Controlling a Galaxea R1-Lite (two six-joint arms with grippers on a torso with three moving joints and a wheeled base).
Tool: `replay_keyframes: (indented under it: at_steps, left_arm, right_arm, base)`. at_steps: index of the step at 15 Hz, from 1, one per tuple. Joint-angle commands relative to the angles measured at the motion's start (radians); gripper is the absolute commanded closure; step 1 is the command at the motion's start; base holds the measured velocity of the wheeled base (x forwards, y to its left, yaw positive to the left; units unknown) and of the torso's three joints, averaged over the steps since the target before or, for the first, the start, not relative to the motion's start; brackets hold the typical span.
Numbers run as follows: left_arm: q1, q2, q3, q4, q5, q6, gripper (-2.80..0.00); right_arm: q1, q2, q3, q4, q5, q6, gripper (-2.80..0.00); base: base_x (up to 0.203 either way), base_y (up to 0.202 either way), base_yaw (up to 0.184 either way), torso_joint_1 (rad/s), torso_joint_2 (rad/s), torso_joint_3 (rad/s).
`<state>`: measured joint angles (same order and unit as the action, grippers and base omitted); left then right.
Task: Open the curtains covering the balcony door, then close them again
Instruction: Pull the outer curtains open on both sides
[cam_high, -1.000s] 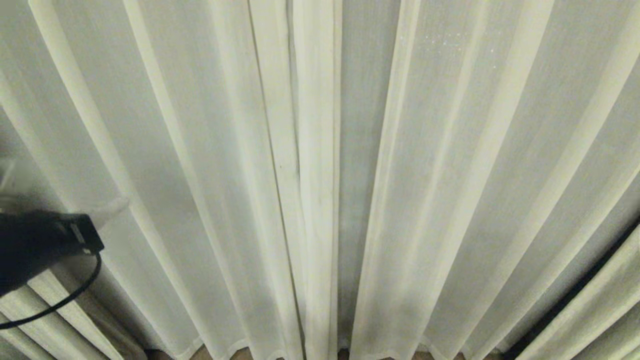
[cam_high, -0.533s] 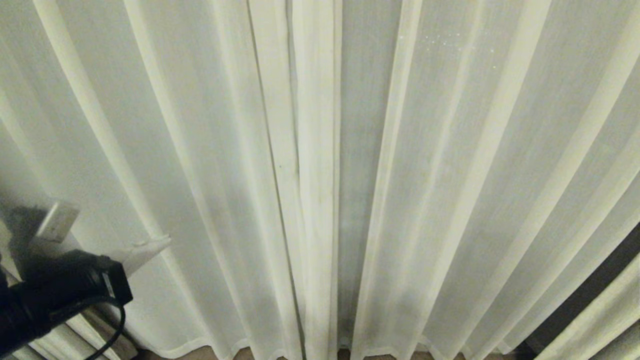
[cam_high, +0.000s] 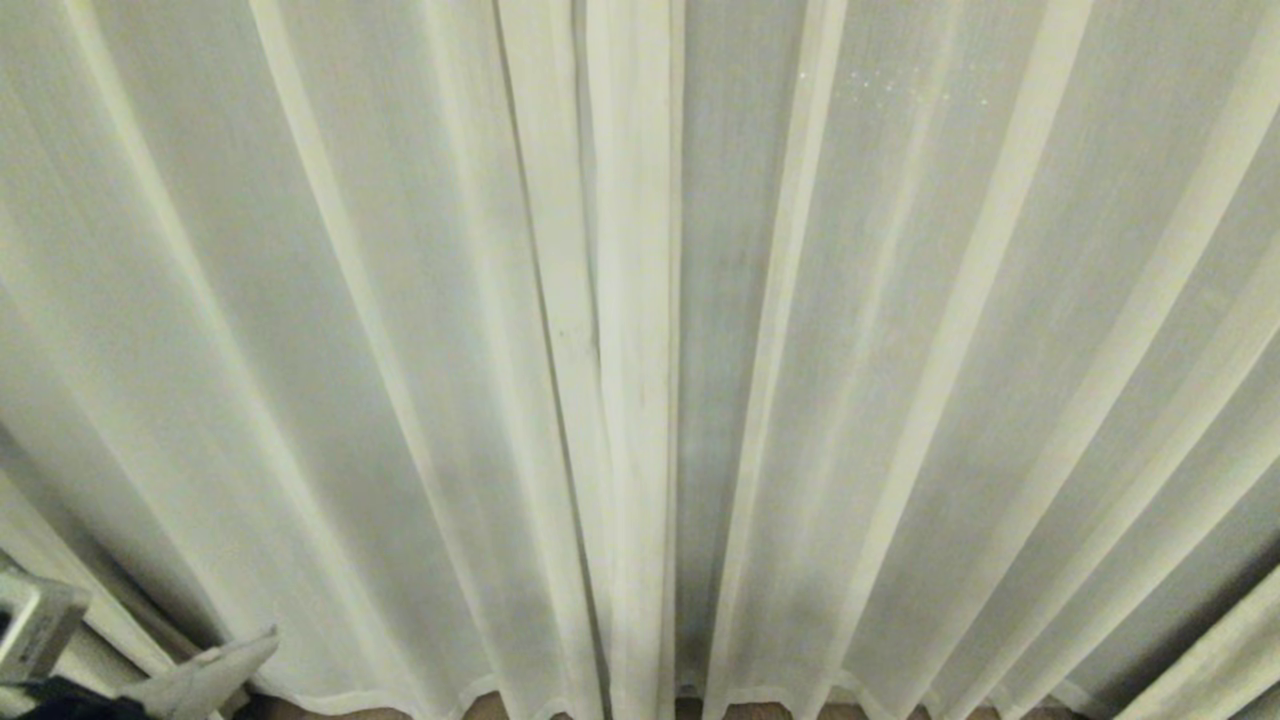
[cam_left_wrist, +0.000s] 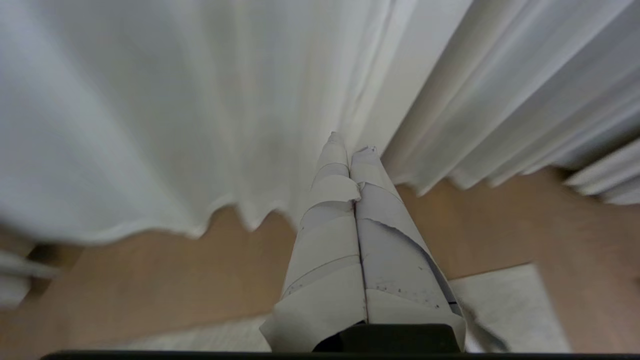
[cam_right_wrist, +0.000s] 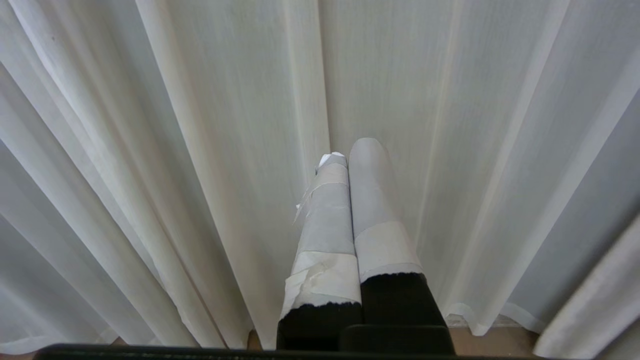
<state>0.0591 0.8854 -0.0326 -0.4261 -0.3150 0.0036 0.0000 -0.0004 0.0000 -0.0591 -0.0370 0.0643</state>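
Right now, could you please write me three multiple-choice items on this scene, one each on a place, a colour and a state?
1. Where in the head view is the left gripper?
A. bottom left corner
B. top right corner
C. dead centre

2. What colour are the curtains?
A. dark blue
B. cream-white
C. red

3. How do the curtains hang in front of the robot?
A. drawn fully aside, glass bare
B. lying in a heap on the floor
C. drawn together, meeting at the middle

Answers:
1. A, its pale tip pokes in low at the left edge.
2. B, every pleat is a pale cream-white.
3. C, the two panels meet at a seam near the centre and no glass shows; the hem reaches almost to the brown floor.
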Motion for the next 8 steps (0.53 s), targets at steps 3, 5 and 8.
replay_keyframes:
  at_steps: [3, 5, 8]
  left_arm:
    - [0.0, -0.315, 0.028, 0.22, 0.09, 0.014, 0.0]
    - [-0.02, -0.41, 0.031, 0.283, 0.209, 0.014, 0.0]
    - [-0.121, -0.527, 0.032, 0.386, 0.295, 0.013, 0.0]
  right_arm:
    - [0.0, 0.0, 0.0, -0.001, 0.0, 0.0, 0.0]
    - [0.0, 0.0, 0.0, -0.001, 0.0, 0.0, 0.0]
    - [0.0, 0.0, 0.0, -0.001, 0.0, 0.0, 0.0]
  base:
    - [0.0, 0.0, 0.0, 0.0, 0.0, 0.0]
    - [0.0, 0.0, 0.0, 0.0, 0.0, 0.0]
    - [0.0, 0.0, 0.0, 0.0, 0.0, 0.0]
